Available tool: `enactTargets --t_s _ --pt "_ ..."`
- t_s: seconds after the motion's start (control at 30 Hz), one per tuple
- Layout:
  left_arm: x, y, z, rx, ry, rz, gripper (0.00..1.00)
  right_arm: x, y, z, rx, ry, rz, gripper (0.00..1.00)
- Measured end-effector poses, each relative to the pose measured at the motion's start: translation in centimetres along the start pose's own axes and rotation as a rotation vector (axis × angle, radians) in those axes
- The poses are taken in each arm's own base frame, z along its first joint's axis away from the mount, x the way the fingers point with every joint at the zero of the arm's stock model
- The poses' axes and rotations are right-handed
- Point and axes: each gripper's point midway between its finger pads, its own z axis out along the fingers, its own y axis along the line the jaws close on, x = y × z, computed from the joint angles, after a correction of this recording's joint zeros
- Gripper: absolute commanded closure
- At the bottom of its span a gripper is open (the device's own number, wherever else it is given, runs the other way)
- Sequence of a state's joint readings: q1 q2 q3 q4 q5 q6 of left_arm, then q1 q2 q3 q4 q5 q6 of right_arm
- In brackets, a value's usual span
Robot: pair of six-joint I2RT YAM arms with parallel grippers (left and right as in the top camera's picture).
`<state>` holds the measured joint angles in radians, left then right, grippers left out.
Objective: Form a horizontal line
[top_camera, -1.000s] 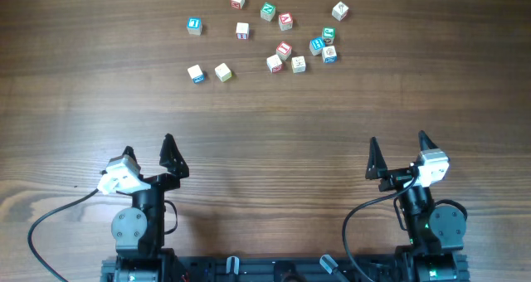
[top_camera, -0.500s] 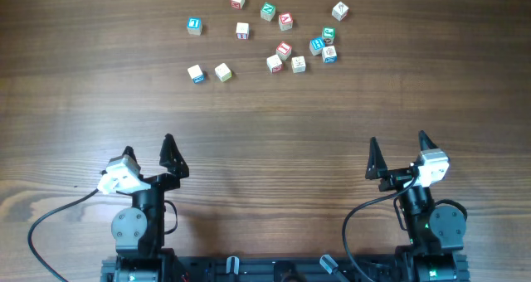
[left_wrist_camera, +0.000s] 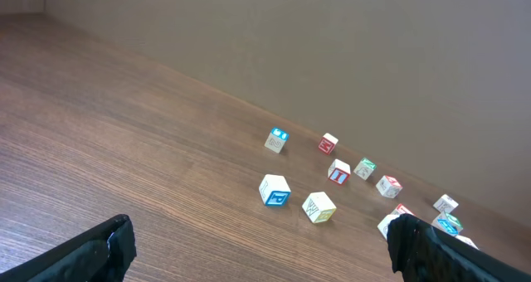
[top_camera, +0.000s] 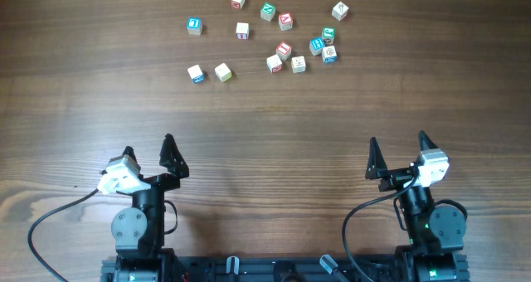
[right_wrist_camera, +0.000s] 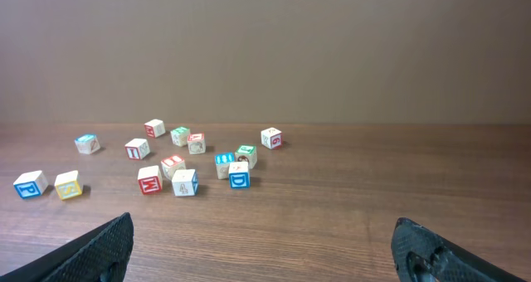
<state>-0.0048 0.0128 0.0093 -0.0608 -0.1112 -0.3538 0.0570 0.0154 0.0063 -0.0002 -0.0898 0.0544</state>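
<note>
A wooden table (top_camera: 265, 116) is shown from above. At its near edge, 2 grippers are held spread wide and empty: the left gripper (top_camera: 148, 145) and the right gripper (top_camera: 398, 141). 14 letter cubes (top_camera: 284, 50) are scattered on the far side, not lined up. Their print is too small to be read. Nothing has been moved since the earlier frame.

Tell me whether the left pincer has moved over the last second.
No. The left pincer holds the same spot, open, equally far below the yellow-edged cube in the overhead view.
</note>
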Motion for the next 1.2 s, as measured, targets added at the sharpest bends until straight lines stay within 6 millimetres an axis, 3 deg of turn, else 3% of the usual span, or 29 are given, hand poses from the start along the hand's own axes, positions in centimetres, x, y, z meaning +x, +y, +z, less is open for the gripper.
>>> enactTargets --t_s 0.07,0.17,0.27,0.33,0.37,0.43,0.47,0.6,0.7,0.8,0.87,0.97,1.0,1.03,1.07,1.2 --pt "0.0 -0.3 0.0 0.015 0.002 0.000 0.00 0.0 0.0 0.0 0.000 0.000 0.000 0.00" --pt "-0.2 -2.4 -0.2 0.132 0.007 -0.002 0.00 0.0 0.0 0.0 0.000 0.000 0.000 0.00" --pt "1.4 -3.4 -1.0 0.167 0.161 0.000 0.00 0.0 0.0 0.0 0.000 0.000 0.000 0.00" --pt "-0.2 -4.4 -1.6 0.165 0.212 -0.001 0.00 0.0 0.0 0.0 0.000 -0.001 0.000 0.00" --pt "-2.4 -5.5 -2.3 0.156 0.260 -0.003 0.00 0.0 0.1 0.0 -0.003 -0.001 -0.001 0.00" --pt "-4.4 -6.5 -2.4 0.143 0.303 -0.003 0.00 0.0 0.1 0.0 -0.004 0.000 0.000 0.00" --pt "-6.4 -7.6 -2.1 0.117 0.370 -0.005 0.00 0.0 0.1 0.0 -0.007 -0.002 0.000 0.00" --pt "-12.3 -10.7 1.2 0.050 0.537 0.006 0.00 0.0 0.1 0.0 -0.007 -0.001 0.000 0.00" --pt "-16.2 -13.2 7.5 0.012 0.633 0.025 0.00 -0.1 0.1 0.0 -0.007 -0.003 0.000 0.00" --pt "-14.9 -13.4 13.2 -0.027 0.737 0.042 0.00 0.0 0.1 0.0 -0.007 -0.002 0.000 0.00" --pt "-12.6 -12.7 16.5 -0.047 0.809 0.071 0.00 -0.1 0.1 0.0 -0.007 -0.003 0.000 0.00" --pt "-8.3 -11.2 18.8 -0.083 0.917 0.084 0.00 -0.1 0.1 0.0 -0.007 -0.003 0.000 0.00" --pt "-6.8 -10.7 19.6 -0.095 0.952 0.086 0.04 -0.1 0.1 0.0 -0.007 -0.003 0.000 0.00" --pt "-5.5 -10.3 20.1 -0.103 0.978 0.086 0.41 -0.1 0.1 0.0 -0.007 -0.003 0.000 0.00" --pt "-4.7 -10.1 20.5 -0.106 0.994 0.090 0.92 -0.1 0.1 0.0 -0.007 -0.003 0.000 0.00" --pt "-3.7 -10.0 21.1 -0.107 1.010 0.090 0.96 -0.1 0.1 0.0 -0.007 -0.003 0.000 0.00"
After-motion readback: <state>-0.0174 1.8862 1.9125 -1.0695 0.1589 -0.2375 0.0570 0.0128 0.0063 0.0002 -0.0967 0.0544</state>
